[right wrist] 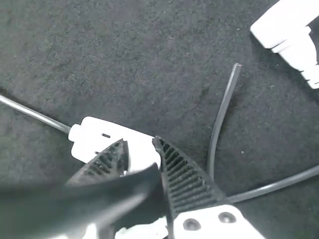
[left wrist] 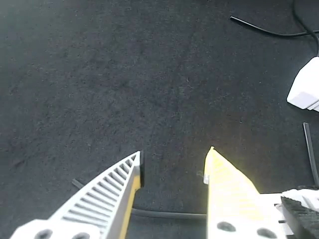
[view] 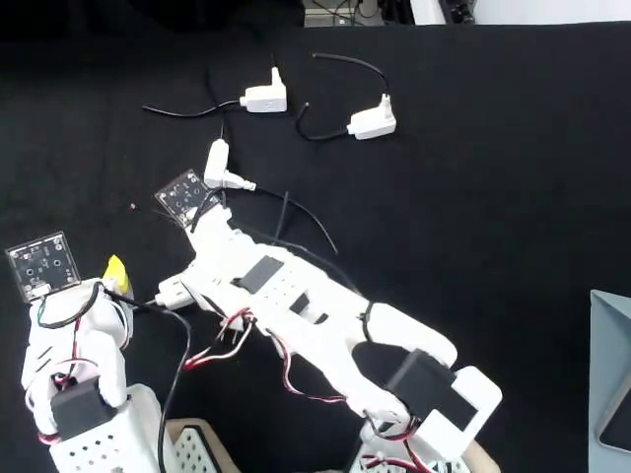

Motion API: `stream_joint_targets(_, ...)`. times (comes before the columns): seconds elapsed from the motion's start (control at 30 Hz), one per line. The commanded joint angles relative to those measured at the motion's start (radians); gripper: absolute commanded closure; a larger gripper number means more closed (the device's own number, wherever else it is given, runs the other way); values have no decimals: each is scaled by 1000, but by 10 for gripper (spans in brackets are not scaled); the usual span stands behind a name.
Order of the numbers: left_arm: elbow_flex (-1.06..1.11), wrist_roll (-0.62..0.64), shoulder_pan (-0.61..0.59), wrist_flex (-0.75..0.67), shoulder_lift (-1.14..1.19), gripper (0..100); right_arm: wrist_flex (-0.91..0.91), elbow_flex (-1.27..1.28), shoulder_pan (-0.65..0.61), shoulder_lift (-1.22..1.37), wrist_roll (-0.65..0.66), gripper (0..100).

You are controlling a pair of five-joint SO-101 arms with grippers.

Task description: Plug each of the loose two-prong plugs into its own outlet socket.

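Observation:
My right gripper (view: 209,209) (right wrist: 140,144) is shut at one end of a white outlet socket. My left gripper stands near the table's left edge, open over bare black cloth with nothing between its fingers. Two white plugs (view: 264,99) (view: 373,120) sit in white outlet sockets at the back. One white plug (right wrist: 284,27) also lies farther off in the right wrist view.
Thin black cables (view: 306,222) trail from the plugs across the middle of the cloth. Another cable (left wrist: 164,214) runs under the left gripper. A grey box (view: 611,365) stands at the right edge. A white plug body (left wrist: 306,89) lies off to one side of the left gripper.

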Motion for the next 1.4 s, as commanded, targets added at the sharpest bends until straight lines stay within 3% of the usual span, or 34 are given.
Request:
stream_joint_targets(0.0, -5, 6, -13, -17, -8, 791, 14, 2, -23, -30, -18, 987)
stream_joint_targets(0.37, -5, 6, -13, -15, -8, 791, -12, -36, -28, 88, -101, 987)
stream_joint_targets(0.73, -10, 3, -7, -15, -8, 785, 68, -28, -14, -58, -112, 987)
stream_joint_targets(0.93, -16, -69, 5, -11, 2, 678, 152, -27, 34, -228, -112, 987)
stream_joint_targets(1.2, -33, -252, 171, 86, 3, 679, 290, 4, 129, -429, -114, 987)
stream_joint_targets(1.37, -105, -347, 183, 143, 71, 679, 293, 62, 272, -576, -107, 986)
